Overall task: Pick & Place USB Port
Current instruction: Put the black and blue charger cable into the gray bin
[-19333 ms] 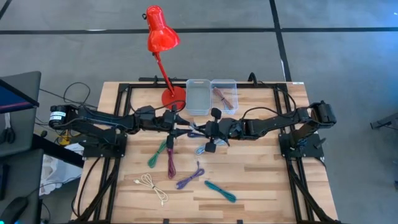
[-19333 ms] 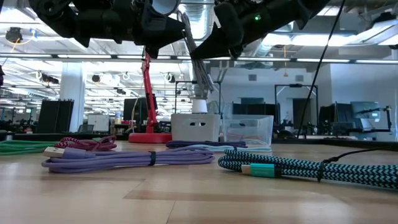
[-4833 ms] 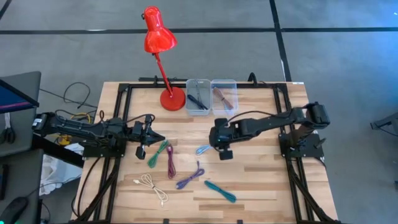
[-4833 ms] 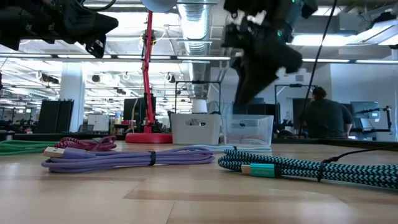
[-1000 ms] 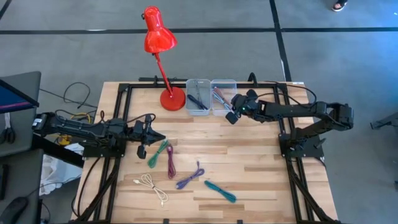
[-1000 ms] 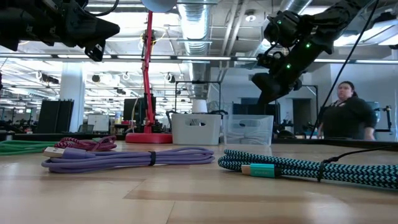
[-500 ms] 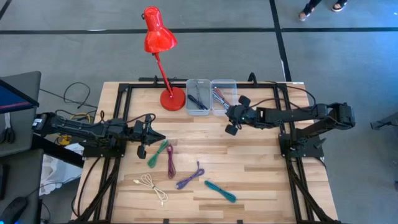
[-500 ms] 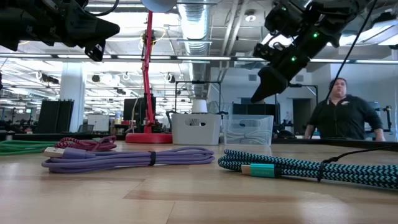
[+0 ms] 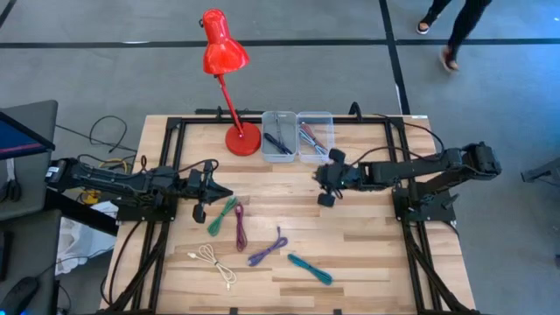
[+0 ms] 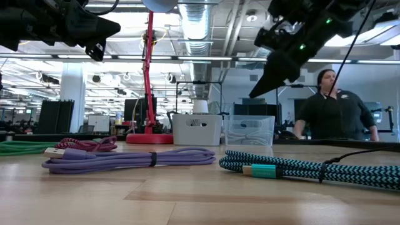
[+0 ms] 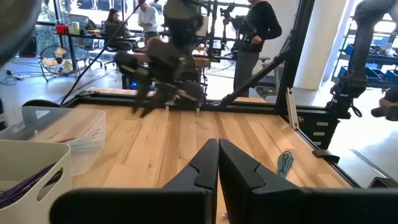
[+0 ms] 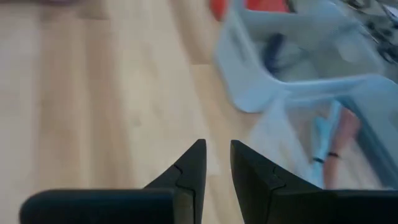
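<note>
The right hand [image 9: 325, 178], fingers slightly apart and holding nothing, hovers over the table [image 9: 367, 245] just in front of the clear bin [image 9: 315, 134], where a light-blue cable [image 12: 323, 140] lies; the left hand [image 9: 203, 184] waits pressed shut near the left edge

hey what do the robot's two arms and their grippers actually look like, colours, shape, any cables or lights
Both arms are matte black, jointed and slender, mounted on black frame rails at the table's sides. The left gripper ends in two dark, wedge-shaped fingers tapering to points; the right gripper has the same pair. Black cables trail from the left arm's base off the table edge. Small green lights glow on the right arm's wrist in the low view.
</note>
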